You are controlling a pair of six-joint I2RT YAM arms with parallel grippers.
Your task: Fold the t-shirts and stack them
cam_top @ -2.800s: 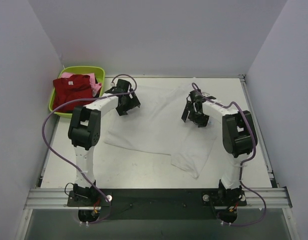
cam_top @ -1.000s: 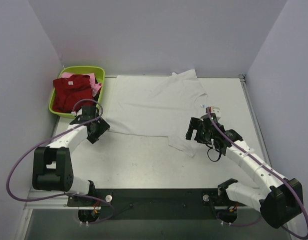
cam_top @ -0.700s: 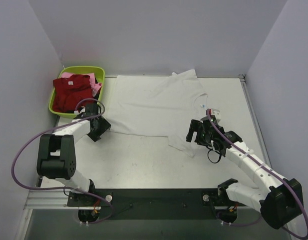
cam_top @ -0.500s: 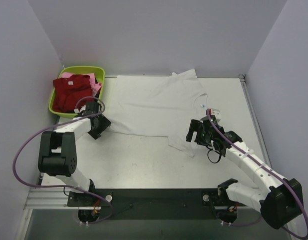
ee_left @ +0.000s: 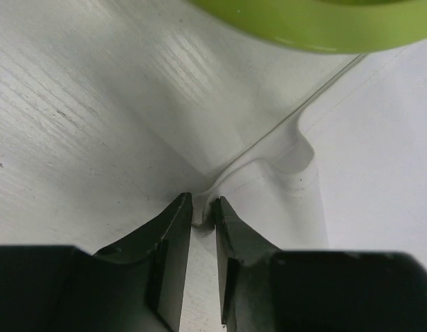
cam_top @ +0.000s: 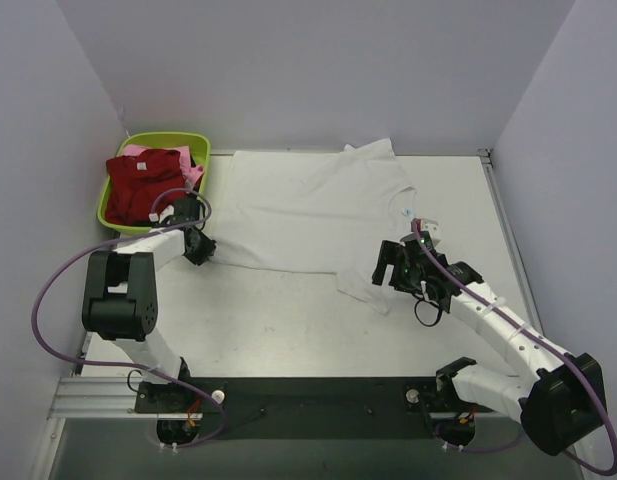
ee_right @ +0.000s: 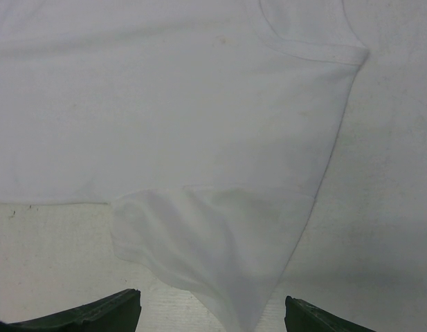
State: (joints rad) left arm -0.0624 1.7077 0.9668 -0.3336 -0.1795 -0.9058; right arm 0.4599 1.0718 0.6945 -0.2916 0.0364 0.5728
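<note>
White t-shirt (cam_top: pixel 308 210): flat on table (cam_top: pixel 288 330). Left hand (ee_left: pixel 203 211): pinching its hem corner. Right hand (ee_right: pixel 212 303): jaws wide, over sleeve.

Bright, even, diffuse light; soft shadows; black fingers (ee_left: pixel 165 270) blurred close to lens

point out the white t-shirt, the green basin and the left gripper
white t-shirt (cam_top: pixel 308 205): top external view, middle of its body
green basin (cam_top: pixel 168 136): top external view, far rim
left gripper (ee_left: pixel 201 201): left wrist view, between its fingertips, at the shirt's edge
</note>
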